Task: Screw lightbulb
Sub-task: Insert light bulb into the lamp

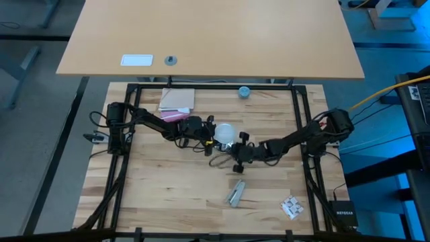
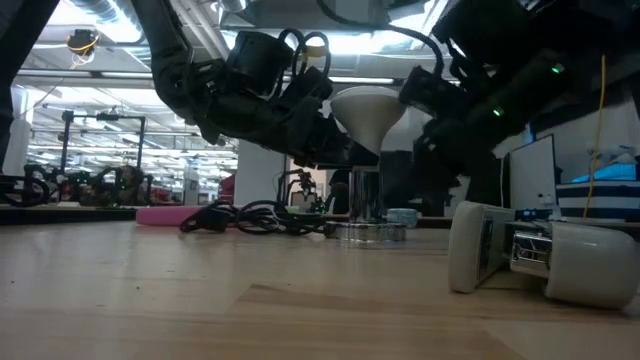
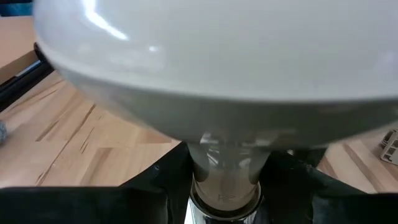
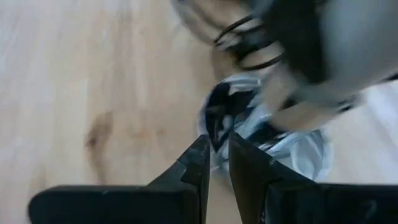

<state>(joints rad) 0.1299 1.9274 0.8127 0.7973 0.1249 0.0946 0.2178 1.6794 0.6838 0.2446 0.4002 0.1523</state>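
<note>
**A:** Why's the frosted-white pear-shaped lightbulb [image 1: 225, 131] mid-frame in the high view?

**B:** The left gripper [image 1: 205, 131] clamps its neck, base down over the shiny round metal socket [image 2: 366, 208], lined up for threading, I reckon.

**A:** And the right gripper [image 4: 215, 163]?

**B:** Fingers nearly closed, in front of the socket, not gripping it.
</note>
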